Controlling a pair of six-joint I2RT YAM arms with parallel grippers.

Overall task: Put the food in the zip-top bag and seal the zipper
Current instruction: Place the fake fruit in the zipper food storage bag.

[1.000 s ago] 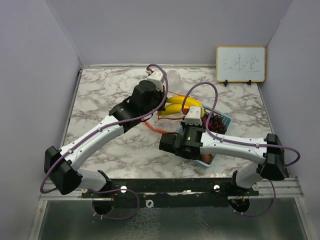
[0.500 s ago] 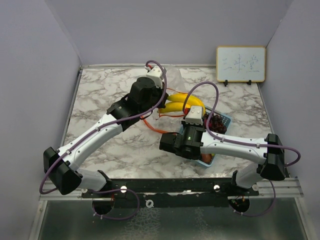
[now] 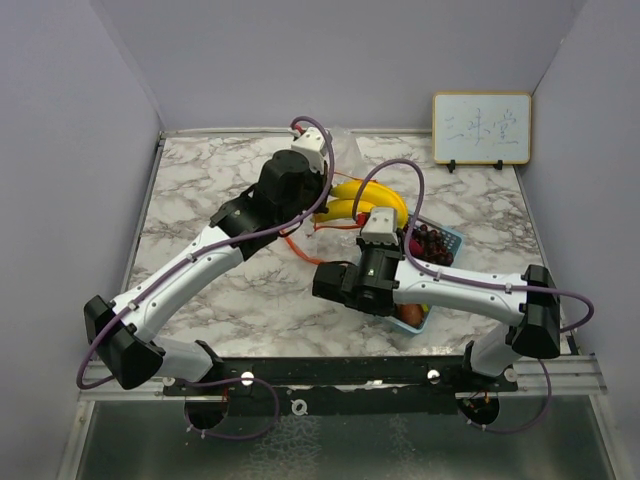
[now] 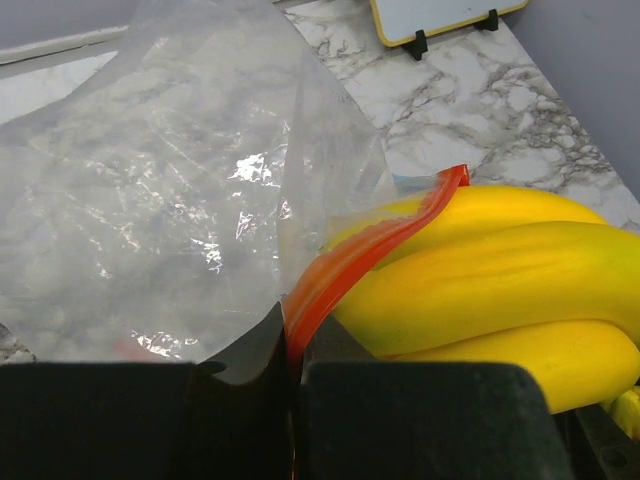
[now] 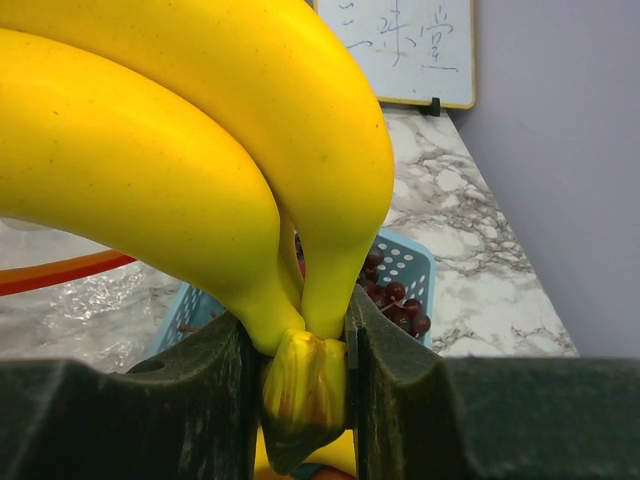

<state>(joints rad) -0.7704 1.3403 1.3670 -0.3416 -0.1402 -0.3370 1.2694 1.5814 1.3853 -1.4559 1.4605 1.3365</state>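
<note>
Gripping: right end effector (image 5: 305,345) clamped on the stem of the banana bunch (image 5: 150,170), bunch lifted just beside the bag mouth.
Bag hold: left end effector (image 4: 292,365) pinched shut on the red zipper strip (image 4: 360,255) of the zip-top bag (image 4: 150,180).
Risk: the bananas could snag the zipper edge, folding the mouth shut or tugging the film out of the pinch.
Bag contents: no food visibly inside.
Blue basket (image 5: 405,262): dark grapes (image 5: 395,300); reddish fruit (image 3: 410,316) at its near end.

- The left arm reaches over the marbled desk (image 3: 200,190) — its left tool (image 3: 322,203) is at the left end of the bananas (image 3: 365,197).
- The right tool (image 3: 380,213) meets the bananas from the near side, its fingers hidden under the wrist.
- A clear zip-top bag (image 3: 345,150) lies just beyond; its orange zipper strip (image 3: 303,252) trails nearer.
- Grapes (image 3: 432,243) sit in the blue basket (image 3: 455,237) — a whiteboard (image 3: 481,128) stands far right.
</note>
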